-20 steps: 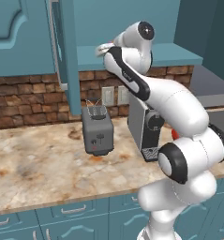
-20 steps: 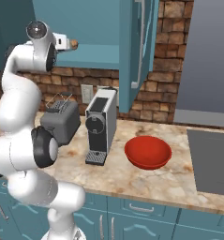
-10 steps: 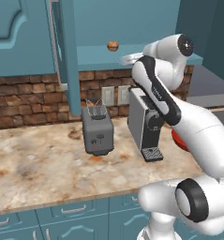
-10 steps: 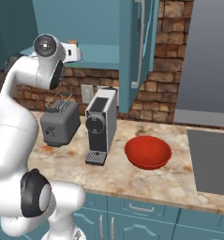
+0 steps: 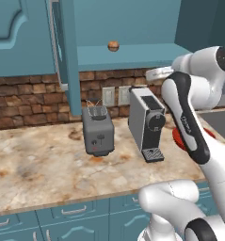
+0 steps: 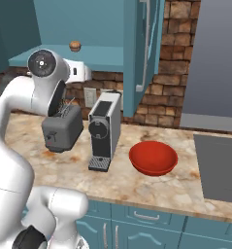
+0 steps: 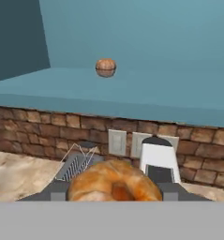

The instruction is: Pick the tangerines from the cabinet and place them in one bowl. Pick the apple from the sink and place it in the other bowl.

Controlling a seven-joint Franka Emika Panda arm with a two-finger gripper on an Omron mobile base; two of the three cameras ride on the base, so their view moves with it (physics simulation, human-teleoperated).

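Observation:
My gripper is shut on a plain orange-brown bagel, which bulges between the two dark fingertips low in the hand view. The hand hangs in front of the open teal cabinet, just below shelf height and above the coffee machine. A brown muffin rests on the shelf, up and behind the hand. On the counter to the right sits the red bowl, its edge peeking past my arm.
A grey toaster and the coffee machine stand under the shelf against the brick wall. The cabinet door hangs open between shelf and bowl. A dark grey panel lies at the counter's right end.
The arm has swung away from the shelf, down and toward the bowl side, carrying a bagel. The brown muffin stays on the shelf.

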